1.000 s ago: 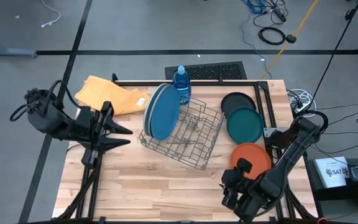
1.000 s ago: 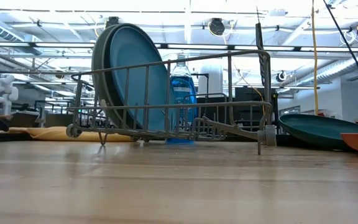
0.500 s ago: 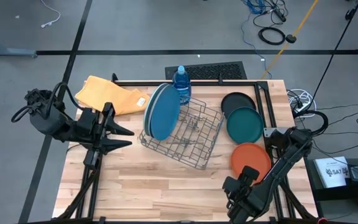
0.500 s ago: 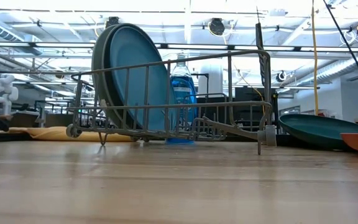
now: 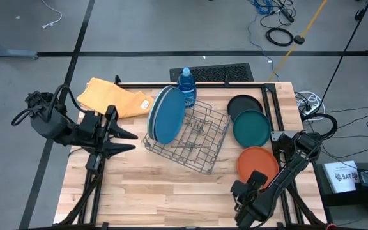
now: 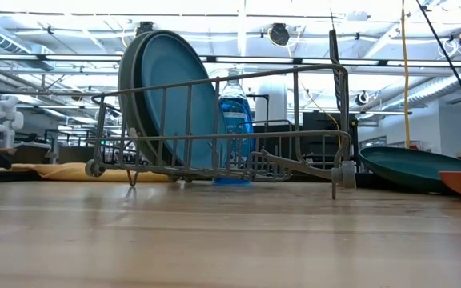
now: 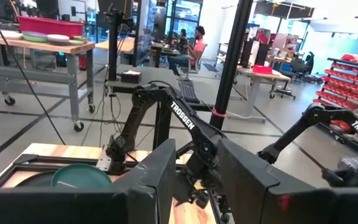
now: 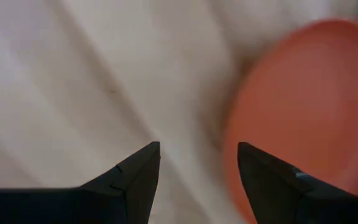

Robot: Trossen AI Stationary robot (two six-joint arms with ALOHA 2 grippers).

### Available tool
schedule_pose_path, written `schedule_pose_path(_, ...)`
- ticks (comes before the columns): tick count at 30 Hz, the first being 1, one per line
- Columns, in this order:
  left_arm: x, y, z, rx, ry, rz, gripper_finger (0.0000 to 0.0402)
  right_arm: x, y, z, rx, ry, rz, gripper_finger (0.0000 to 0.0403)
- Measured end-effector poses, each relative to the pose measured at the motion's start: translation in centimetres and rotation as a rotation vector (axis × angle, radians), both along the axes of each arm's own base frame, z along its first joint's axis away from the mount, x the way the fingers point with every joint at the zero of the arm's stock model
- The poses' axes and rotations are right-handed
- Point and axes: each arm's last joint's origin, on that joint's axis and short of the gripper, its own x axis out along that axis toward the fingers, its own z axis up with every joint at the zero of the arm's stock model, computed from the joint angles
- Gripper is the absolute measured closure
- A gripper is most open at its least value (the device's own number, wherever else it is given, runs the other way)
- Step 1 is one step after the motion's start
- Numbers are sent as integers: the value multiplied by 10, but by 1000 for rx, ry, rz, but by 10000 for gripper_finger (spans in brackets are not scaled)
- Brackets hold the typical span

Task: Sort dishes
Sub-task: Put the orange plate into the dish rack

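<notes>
- High view: we see the left end effector at the table's left edge, fingers spread and holding nothing, pointing toward the wire rack.
- The right end effector sits low at the front right corner, just beside the orange plate; in its wrist view the fingers stand apart, empty, over bare wood with the orange plate's rim close by.
- The large plates stand upright in the rack's left end, a blue bottle behind them.
- The teal plate and black plate lie along the right edge; a yellow cloth lies at the back left.
- The front strip of the table is open wood.
- Low view: we see ceiling lights and benches beyond the rack.
</notes>
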Motion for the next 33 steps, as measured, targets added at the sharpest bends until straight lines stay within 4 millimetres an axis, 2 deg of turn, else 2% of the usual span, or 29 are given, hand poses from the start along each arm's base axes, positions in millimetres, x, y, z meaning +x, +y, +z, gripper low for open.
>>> schedule_pose_path(5,0,0,0,1,0,0,278,-6,-6,-6,10,46,33,196)
schedule_pose_path(8,0,0,0,7,-1,0,278,-8,-7,-17,60,32,33,196)
schedule_pose_path(15,0,0,0,8,-1,0,278,-19,-20,-44,37,75,6,200)
schedule_pose_path(18,0,0,0,7,0,0,278,-20,-23,-56,107,79,30,226)
schedule_pose_path(21,0,0,0,7,1,0,278,-22,-24,-65,142,62,35,272)
schedule_pose_path(27,0,0,-1,11,5,0,278,-20,-22,-65,162,41,66,382)
schedule_pose_path(33,0,1,-2,22,19,19,278,-10,-11,-51,175,8,99,393)
